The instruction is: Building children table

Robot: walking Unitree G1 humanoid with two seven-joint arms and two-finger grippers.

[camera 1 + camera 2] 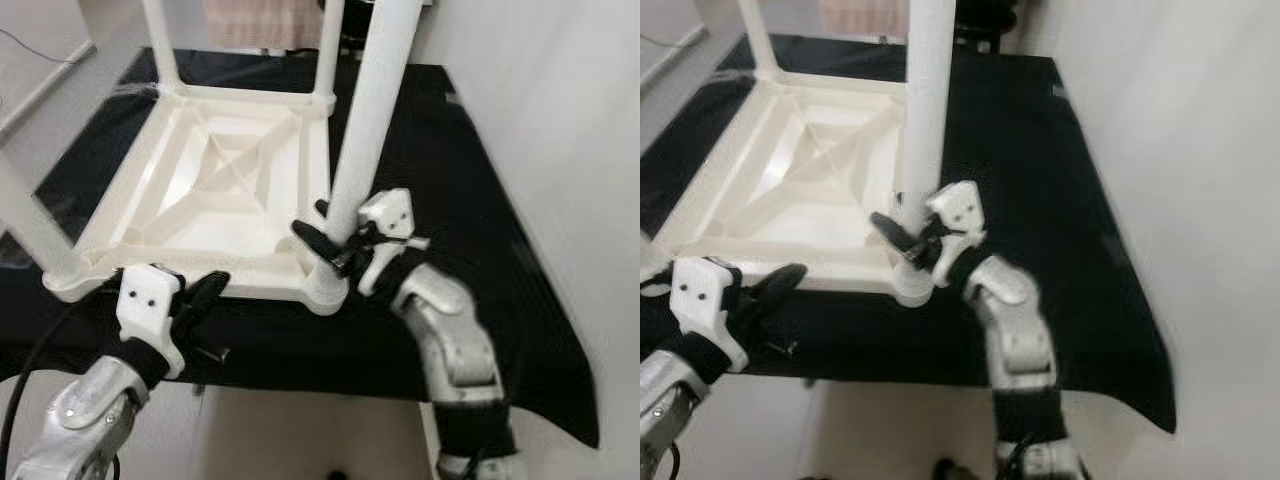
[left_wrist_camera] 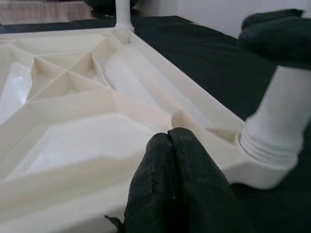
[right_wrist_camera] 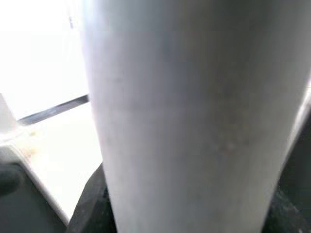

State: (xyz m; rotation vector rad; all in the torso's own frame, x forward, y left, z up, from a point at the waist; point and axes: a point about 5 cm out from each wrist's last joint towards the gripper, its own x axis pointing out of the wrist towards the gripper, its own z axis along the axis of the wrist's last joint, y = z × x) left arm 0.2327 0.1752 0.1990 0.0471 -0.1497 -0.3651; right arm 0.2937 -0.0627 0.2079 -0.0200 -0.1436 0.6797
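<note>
My right claw [image 1: 335, 245] pinches the white round plastic leg [image 1: 365, 130] standing in the near right corner socket of the upturned white ribbed tabletop [image 1: 215, 180] on the black-covered table [image 1: 480, 200]; my left claw [image 1: 195, 298], pressed together, rests at its near edge; all four legs look fitted; tightening and righting remain.

Left gripper [image 1: 205, 292] fingers pressed together; right gripper [image 1: 328, 240] fingers spread.
</note>
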